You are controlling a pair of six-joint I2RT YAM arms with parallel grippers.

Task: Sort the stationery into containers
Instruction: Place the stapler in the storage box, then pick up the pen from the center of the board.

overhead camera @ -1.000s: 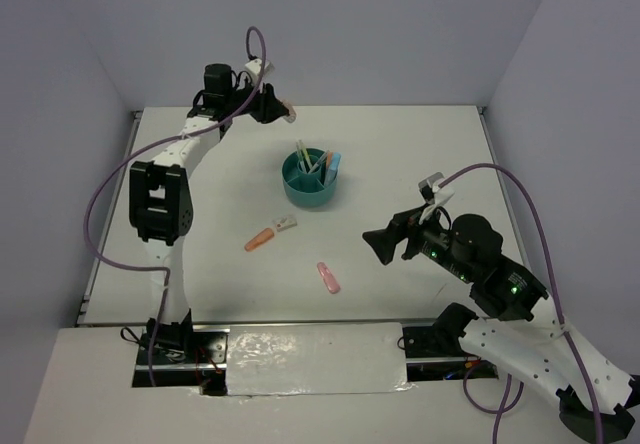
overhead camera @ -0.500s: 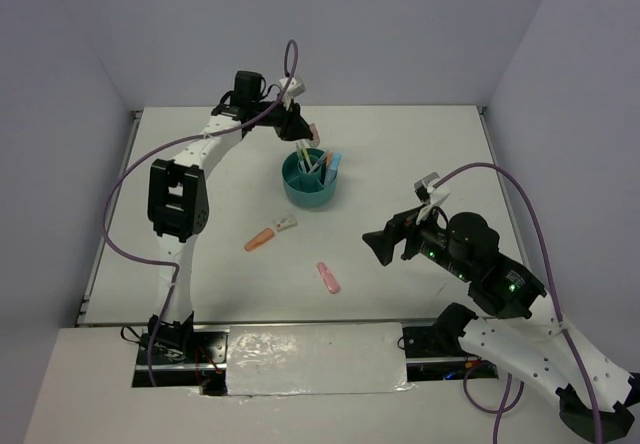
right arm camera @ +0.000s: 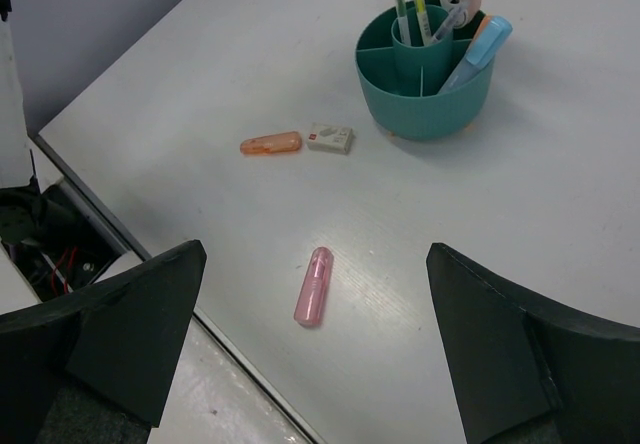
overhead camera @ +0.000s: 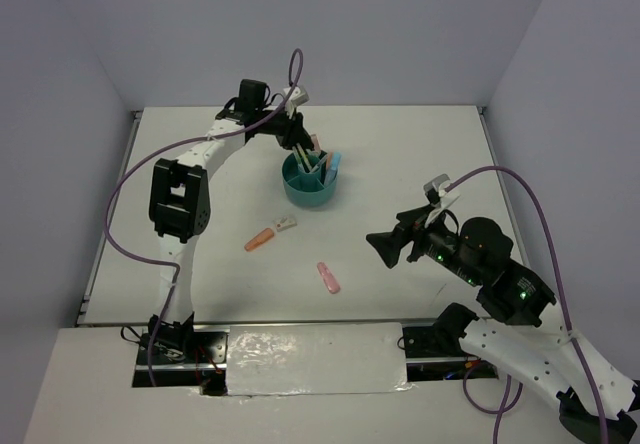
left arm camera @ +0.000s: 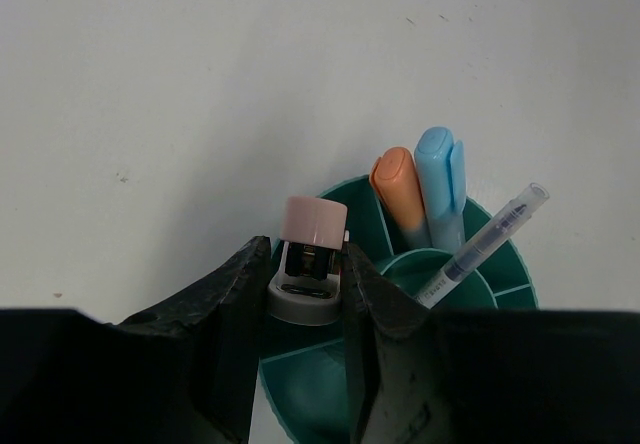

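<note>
Nearest you, your right gripper (overhead camera: 385,246) hangs over the near right of the tabletop (overhead camera: 420,154), jaws spread wide and holding nothing. A pink marker (overhead camera: 328,277) lies by the near edge, with an orange marker (overhead camera: 260,239) and a white eraser (overhead camera: 286,224) just beyond it. Further on stands the teal organizer (overhead camera: 311,186). In the last second your left gripper (overhead camera: 302,134) has swung in from the far left and now sits over the organizer's far rim, clamped on a pink-capped piece (left arm camera: 308,264). That looks ready for release. The piece's long axis is near upright, cap pointing up.
</note>
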